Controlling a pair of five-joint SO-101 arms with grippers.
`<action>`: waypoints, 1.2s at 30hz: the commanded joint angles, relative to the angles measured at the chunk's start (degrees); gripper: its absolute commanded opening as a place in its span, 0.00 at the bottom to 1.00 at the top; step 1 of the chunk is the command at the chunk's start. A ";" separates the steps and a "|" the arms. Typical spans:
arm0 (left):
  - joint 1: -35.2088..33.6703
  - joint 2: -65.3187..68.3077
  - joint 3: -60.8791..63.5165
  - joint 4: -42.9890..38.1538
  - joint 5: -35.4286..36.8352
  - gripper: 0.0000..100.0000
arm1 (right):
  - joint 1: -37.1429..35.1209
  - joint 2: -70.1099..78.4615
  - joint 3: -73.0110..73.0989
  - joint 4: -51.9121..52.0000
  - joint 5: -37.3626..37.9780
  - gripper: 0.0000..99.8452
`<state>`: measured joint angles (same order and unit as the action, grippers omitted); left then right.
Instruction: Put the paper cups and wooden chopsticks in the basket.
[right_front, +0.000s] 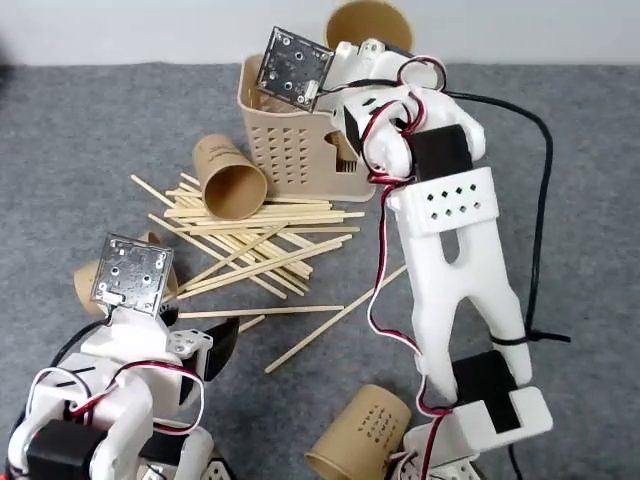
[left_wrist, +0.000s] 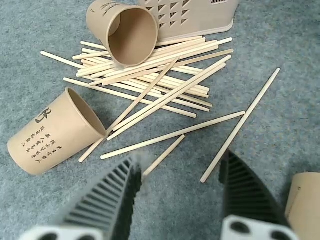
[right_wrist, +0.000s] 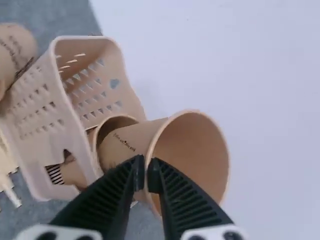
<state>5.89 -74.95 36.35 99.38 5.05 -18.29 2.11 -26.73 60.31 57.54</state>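
Note:
My right gripper (right_wrist: 142, 167) is shut on the rim of a paper cup (right_wrist: 192, 145), held tilted at the open top of the beige basket (right_wrist: 60, 95). In the high view this cup (right_front: 368, 25) is at the basket's (right_front: 290, 145) far right corner. My left gripper (left_wrist: 177, 187) hangs open over the carpet, short of the scattered wooden chopsticks (left_wrist: 160, 85). One cup (left_wrist: 52, 132) lies on its side beside them, and another (left_wrist: 122, 30) rests on the pile near the basket (left_wrist: 195, 15). A third loose cup (right_front: 360, 432) lies near the right arm's base.
Grey carpet covers the table. A white wall or board stands right behind the basket. The right arm (right_front: 445, 230) stretches over the carpet right of the chopstick pile (right_front: 250, 240). A cup edge (left_wrist: 305, 200) sits close beside my left gripper.

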 joint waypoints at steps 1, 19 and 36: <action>-0.18 -0.44 -0.31 -0.35 0.53 0.25 | 0.48 -1.19 -3.08 4.26 0.26 0.09; -0.18 -0.53 -1.01 -0.26 0.53 0.25 | 2.86 -1.98 -11.34 8.66 -0.26 0.12; 12.48 -0.26 -12.26 -0.62 -23.56 0.25 | 7.43 -7.69 7.56 40.13 -42.55 0.12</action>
<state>12.75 -74.95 27.82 99.38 -9.71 -13.19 -1.85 -23.91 100.22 18.77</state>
